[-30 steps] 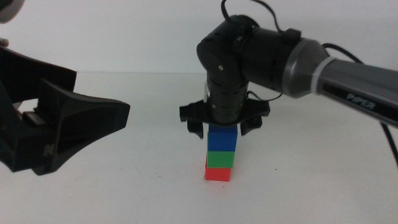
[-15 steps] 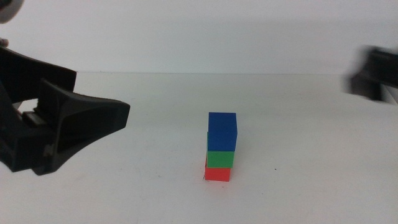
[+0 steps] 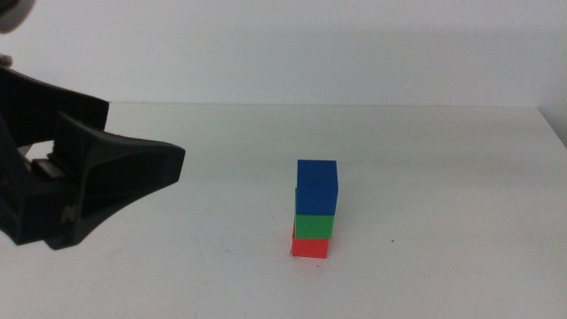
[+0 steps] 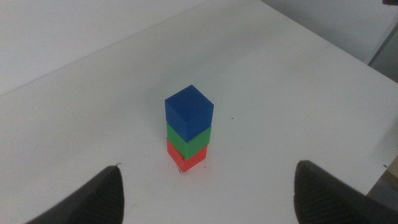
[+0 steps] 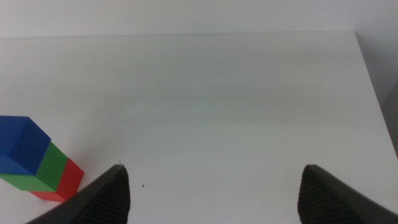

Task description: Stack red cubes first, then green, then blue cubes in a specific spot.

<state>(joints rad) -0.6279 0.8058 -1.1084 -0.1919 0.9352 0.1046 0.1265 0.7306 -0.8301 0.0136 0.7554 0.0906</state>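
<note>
The right gripper (image 5: 211,196), jaws apart and empty, has pulled away from the tower; the blue cube (image 3: 317,188) sits on green (image 3: 314,227) on red (image 3: 311,247), well clear ahead of the open, idle left gripper (image 4: 208,196); stacking looks finished.

Right gripper (image 5: 211,193) now off the blue cube (image 3: 317,187), outside middle view.

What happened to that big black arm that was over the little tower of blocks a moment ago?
The right arm let go of the blue cube and pulled away to the right, out of the middle view; its gripper is open. The blue cube, green cube and red cube stayed stacked. The left gripper did not move.
</note>
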